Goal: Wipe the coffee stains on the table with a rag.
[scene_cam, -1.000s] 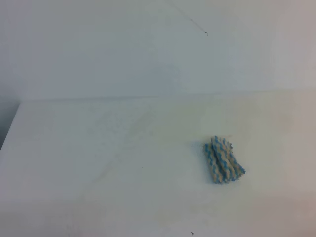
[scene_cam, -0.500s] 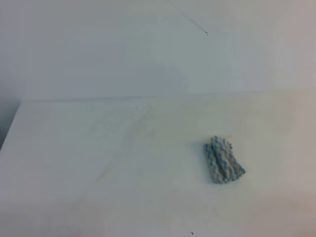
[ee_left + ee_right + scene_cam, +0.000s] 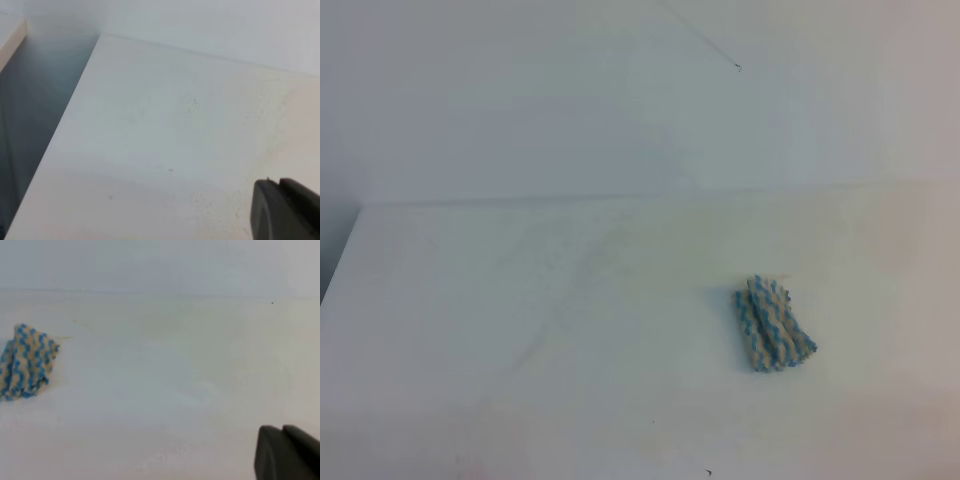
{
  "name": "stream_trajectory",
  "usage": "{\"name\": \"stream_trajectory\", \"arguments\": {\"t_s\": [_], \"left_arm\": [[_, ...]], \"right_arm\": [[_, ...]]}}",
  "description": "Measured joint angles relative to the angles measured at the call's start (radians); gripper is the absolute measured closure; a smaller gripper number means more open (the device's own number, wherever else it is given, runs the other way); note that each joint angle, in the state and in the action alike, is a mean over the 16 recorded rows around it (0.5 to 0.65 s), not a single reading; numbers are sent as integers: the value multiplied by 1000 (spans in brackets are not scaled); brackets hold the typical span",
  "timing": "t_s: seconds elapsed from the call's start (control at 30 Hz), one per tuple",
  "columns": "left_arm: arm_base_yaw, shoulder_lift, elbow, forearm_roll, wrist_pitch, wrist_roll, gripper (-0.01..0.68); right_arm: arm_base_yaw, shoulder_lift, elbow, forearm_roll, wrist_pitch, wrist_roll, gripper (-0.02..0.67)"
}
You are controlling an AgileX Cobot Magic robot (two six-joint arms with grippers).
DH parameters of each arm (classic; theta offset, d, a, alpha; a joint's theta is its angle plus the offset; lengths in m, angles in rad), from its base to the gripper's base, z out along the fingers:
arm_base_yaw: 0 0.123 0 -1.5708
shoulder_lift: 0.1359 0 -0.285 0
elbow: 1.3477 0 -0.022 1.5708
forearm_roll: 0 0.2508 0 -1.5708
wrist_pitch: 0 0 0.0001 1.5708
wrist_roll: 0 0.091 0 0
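You have the small blue-and-white zigzag cloth rag (image 3: 775,325) lying folded and bunched on the broad white flat tabletop (image 3: 520,330), at roughly four o'clock from the table's centre in the high view. It rests alone, with bare surface on every side and neither arm touching it. In the right wrist view the same rag (image 3: 25,362) sits at nine o'clock, hard against the left edge of the picture, well apart from the right gripper.

Of the right gripper (image 3: 286,452) you see only a dark block at five o'clock in its own view; I cannot tell whether its jaws stand apart or together. The left gripper (image 3: 284,209) shows likewise as a dark block at five o'clock in the left wrist view, above bare tabletop (image 3: 150,125), its jaw position equally unreadable.

Faint smudges and a pale streak cross the table's middle; I cannot pick out the tan coffee blot with any confidence.
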Motion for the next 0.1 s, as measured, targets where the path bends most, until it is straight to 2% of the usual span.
{"name": "stream_trajectory", "arguments": {"t_s": [0.1], "left_arm": [[0, -1, 1, 0, 0, 0, 673]], "right_arm": [[0, 0, 1, 0, -1, 0, 653]]}}
